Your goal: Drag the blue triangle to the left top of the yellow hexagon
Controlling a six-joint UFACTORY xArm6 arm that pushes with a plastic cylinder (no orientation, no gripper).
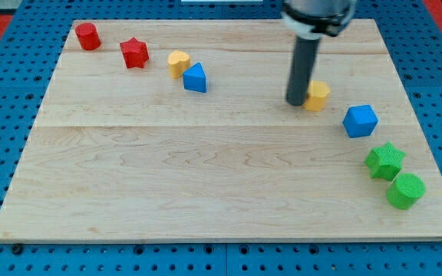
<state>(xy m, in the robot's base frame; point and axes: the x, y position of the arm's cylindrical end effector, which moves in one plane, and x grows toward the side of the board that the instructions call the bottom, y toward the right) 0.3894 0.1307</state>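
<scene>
The blue triangle (195, 78) lies in the upper left part of the board, touching the lower right side of a yellow block (178, 62) whose shape I cannot make out. A second yellow block (318, 96), hexagon-like, lies in the upper right part. My tip (295, 102) rests on the board against that block's left side. The tip is far to the right of the blue triangle.
A red cylinder (88, 36) and a red star (135, 52) lie at the top left. A blue cube (360, 121), a green star (384, 160) and a green cylinder (405, 190) lie at the right. The wooden board (206, 169) sits on a blue pegboard.
</scene>
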